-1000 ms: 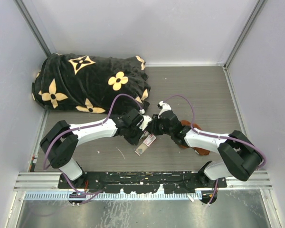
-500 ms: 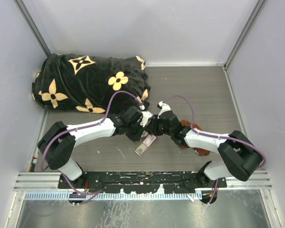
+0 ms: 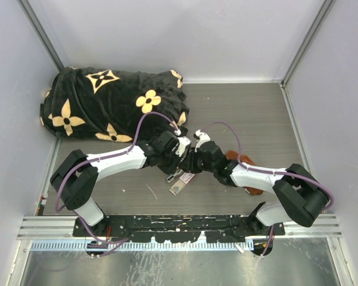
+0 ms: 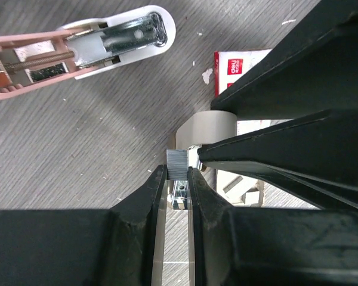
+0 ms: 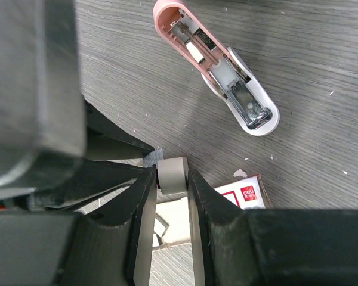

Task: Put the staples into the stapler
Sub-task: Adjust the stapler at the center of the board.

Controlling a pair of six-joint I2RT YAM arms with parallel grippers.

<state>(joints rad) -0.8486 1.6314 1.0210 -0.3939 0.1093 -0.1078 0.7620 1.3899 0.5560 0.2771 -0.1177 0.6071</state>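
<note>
Here, staples (image 4: 178, 162) in left tool (image 4: 178, 176).

The stapler (image 4: 83, 44) is laid on the table (image 4: 77, 137) near the box (image 4: 238, 64). The staples (image 4: 178, 163) are held just beside the tray (image 4: 206, 126). A blanket (image 3: 107, 101) is heaped far left.

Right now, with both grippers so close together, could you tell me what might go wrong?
The left gripper pinches the staple strip only at its tips; it could slip or snap. The right gripper, holding the grey tray, sits right against it, so they may bump. The open stapler lies unheld and may skid.
</note>
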